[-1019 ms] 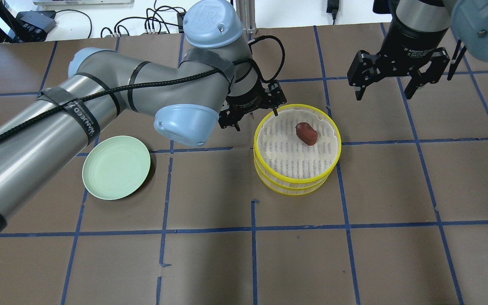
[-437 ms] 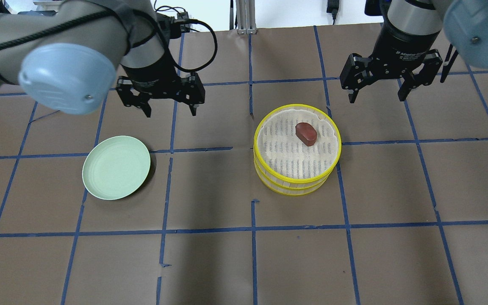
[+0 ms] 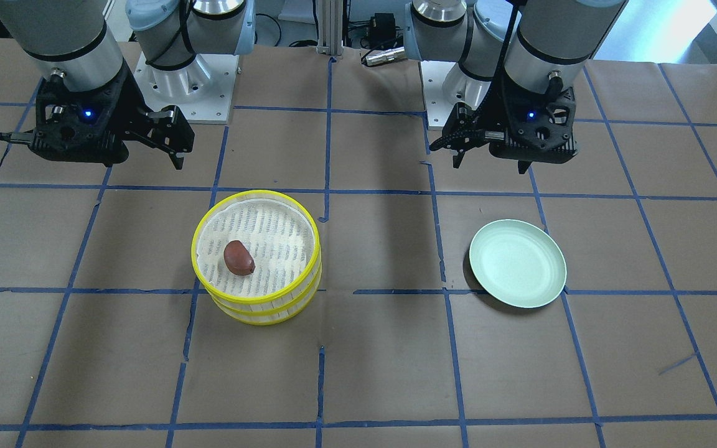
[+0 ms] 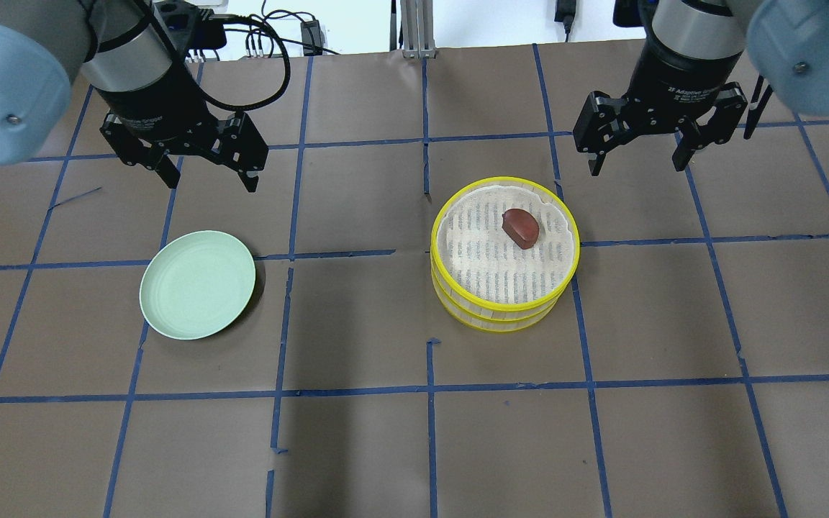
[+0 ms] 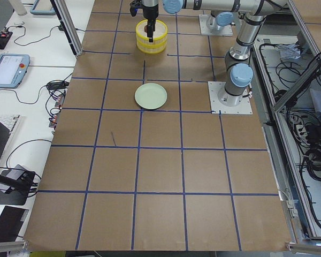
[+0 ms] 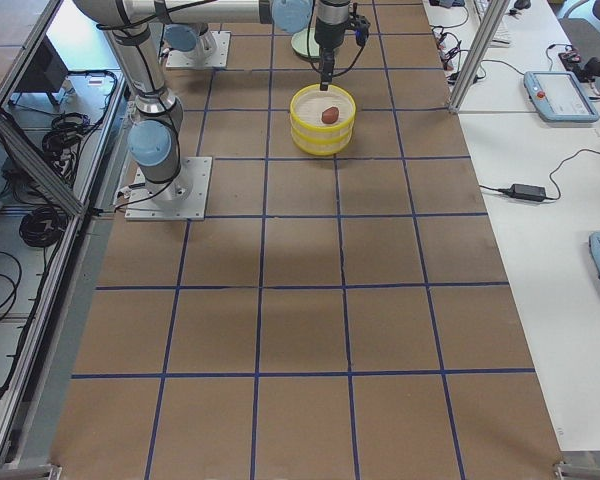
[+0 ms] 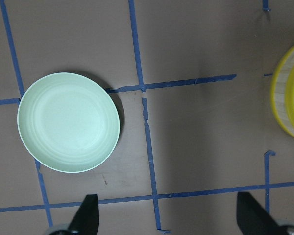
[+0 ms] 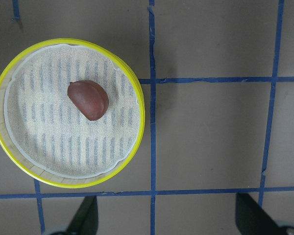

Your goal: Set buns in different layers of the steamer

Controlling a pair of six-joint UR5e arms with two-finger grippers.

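The steamer (image 4: 501, 321) is two yellow-rimmed trays stacked at the table's middle. The reddish-brown bun (image 4: 521, 228) lies on the top tray's mesh floor, and it shows in the right wrist view (image 8: 88, 100). The white bun is hidden or out of view. My left gripper (image 4: 209, 184) is open and empty, held in the air behind the plate. My right gripper (image 4: 635, 170) is open and empty, held in the air behind and to the right of the steamer. In the left wrist view only the steamer's edge (image 7: 285, 93) shows.
A pale green plate (image 4: 197, 283) lies empty to the left of the steamer, and it shows in the left wrist view (image 7: 68, 122). Blue tape lines grid the brown table. Cables and arm bases sit at the far edge.
My left arm has swung away from the steamer's rim to the left; its open gripper now hangs behind the plate. My right gripper has shifted slightly left. The bun and steamer have not moved.
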